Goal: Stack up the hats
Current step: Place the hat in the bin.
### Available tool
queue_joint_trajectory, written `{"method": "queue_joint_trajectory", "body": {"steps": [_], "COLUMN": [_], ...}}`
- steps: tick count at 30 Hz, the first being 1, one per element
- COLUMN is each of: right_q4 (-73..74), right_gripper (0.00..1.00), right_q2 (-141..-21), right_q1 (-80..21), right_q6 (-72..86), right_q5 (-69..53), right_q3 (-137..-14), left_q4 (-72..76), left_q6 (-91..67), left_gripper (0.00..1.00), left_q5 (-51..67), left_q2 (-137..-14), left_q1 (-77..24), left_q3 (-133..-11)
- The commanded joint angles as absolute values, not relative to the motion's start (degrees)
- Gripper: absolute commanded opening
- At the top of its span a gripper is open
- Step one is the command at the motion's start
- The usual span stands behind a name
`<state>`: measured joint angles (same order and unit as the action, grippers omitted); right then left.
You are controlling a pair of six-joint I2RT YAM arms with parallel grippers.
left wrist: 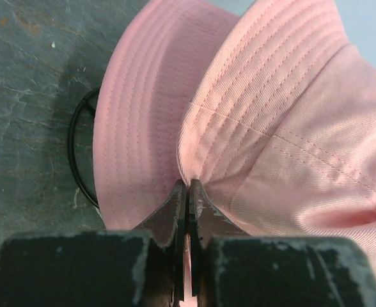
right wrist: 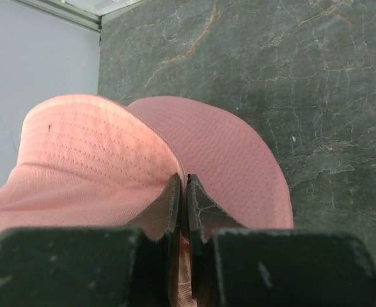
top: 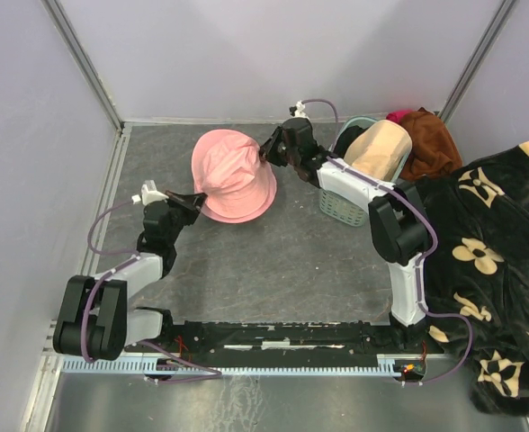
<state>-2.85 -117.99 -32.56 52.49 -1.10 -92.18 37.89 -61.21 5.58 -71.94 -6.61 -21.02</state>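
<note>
The pink hat (top: 233, 175) hangs crown up above the table (top: 273, 270), left of centre and toward the back, strung between the two arms. The left gripper (top: 198, 200) has its jaws pinched tight on the near-left brim. The right gripper (top: 267, 150) bites the far-right brim, its jaws all but together with pink cloth between them. So the line between the two grips runs slantwise across the hat, from near left to far right, and the hat lies straight ahead of each pair of jaws.

Under the held brim both wrist views show a second layer of pink. I can't tell whether that is another hat or the same brim folded.

The beige hat (top: 379, 148) rests in the basket (top: 344, 209), well off to the right behind the right arm's elbow, so that arm is much the nearer to it. The left arm reaches forward low, forearm nearly flat. The right arm doubles back leftward over the table, wrist angled down at the brim
</note>
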Motion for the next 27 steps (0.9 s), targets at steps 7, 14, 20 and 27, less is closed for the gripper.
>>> {"method": "queue_joint_trajectory", "body": {"steps": [7, 14, 20, 27], "right_q4": [7.3, 1.7, -2.2, -5.6], "right_gripper": [0.2, 0.47, 0.54, 0.57], "right_q2": [-121.5, -115.5, -110.6, -103.8], "right_q1": [-32.0, -31.2, -29.9, -28.0], "right_q6": [46.2, 45.7, 46.6, 47.5], "right_q5": [3.1, 3.5, 3.2, 2.8], "right_q3": [-100.1, -95.0, -90.7, -86.0], "left_q4": [28.9, 19.9, 13.1, 7.5], "left_q6": [-63.2, -62.9, -61.5, -58.4], "left_gripper": [0.26, 0.43, 0.45, 0.48], "left_q5": [3.6, -0.1, -3.7, -8.0], "left_q2": [-64.6, -53.7, -47.0, -45.4], "left_q1": [-10.5, -10.5, -10.5, -10.2], "left_q3": [-13.0, -13.9, -17.3, -23.9]}}
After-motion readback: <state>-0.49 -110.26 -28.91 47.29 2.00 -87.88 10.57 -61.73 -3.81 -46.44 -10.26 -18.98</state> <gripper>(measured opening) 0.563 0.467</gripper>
